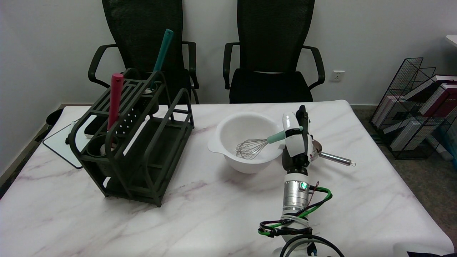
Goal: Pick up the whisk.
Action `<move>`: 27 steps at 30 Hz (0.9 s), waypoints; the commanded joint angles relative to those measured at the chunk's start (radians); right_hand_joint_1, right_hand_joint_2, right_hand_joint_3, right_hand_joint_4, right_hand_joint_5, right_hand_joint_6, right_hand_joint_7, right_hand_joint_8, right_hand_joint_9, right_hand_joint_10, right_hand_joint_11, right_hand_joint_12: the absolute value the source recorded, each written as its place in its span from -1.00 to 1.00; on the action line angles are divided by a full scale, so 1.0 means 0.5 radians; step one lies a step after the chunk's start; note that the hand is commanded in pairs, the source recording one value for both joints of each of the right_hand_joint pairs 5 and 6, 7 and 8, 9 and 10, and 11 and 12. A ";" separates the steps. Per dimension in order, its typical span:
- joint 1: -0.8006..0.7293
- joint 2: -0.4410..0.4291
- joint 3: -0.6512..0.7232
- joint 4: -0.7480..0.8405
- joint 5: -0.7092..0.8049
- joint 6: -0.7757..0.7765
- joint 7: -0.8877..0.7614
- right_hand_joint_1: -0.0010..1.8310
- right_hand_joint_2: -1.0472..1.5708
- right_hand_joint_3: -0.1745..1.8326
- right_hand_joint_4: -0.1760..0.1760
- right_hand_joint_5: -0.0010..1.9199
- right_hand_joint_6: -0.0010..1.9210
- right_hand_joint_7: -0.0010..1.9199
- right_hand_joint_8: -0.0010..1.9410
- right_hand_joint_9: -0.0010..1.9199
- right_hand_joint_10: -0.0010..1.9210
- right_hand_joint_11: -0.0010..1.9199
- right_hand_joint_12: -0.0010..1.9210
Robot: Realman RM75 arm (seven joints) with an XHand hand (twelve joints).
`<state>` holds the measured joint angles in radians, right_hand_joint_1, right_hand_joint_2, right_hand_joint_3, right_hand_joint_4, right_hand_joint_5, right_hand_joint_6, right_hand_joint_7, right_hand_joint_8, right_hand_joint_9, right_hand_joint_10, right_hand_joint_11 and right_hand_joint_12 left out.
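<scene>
The whisk [257, 144] lies tilted in the white mixing bowl [246, 141], its wire head down on the bowl's floor and its mint-green handle rising over the bowl's right rim. The right hand [297, 137] stands upright just beside that rim, and the end of the handle meets it at about mid-height; the fingers appear to be closed around the handle, though the back of the hand hides the grip itself. The bowl sits near the middle of the marble table [214, 210], toward its far edge. Just behind the hand, a small steel ladle or pan [330, 155] lies on the table with its handle pointing to the right edge. On the table's left half stands a dark green utensil rack [142, 142], holding a red-handled tool [115, 100] at its near left and a teal-handled tool [162, 53] at its far end.
</scene>
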<state>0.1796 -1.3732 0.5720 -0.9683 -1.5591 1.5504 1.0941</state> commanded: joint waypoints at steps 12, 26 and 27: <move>0.022 0.016 0.020 -0.010 0.061 -0.070 0.164 -0.34 0.47 -0.21 0.00 -1.00 -1.00 -0.98 -0.98 -0.67 -0.67 -0.74 -0.74; 0.056 0.039 0.025 0.007 0.066 -0.098 0.164 -0.32 0.53 -0.15 0.00 -1.00 -1.00 -0.76 -0.76 -0.49 -0.49 -0.55 -0.55; 0.062 0.042 0.025 0.007 0.066 -0.101 0.164 -0.32 0.53 -0.15 0.00 -1.00 -1.00 -0.75 -0.75 -0.49 -0.49 -0.55 -0.55</move>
<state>0.1941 -1.3647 0.5805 -0.9701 -1.5324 1.5176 1.1673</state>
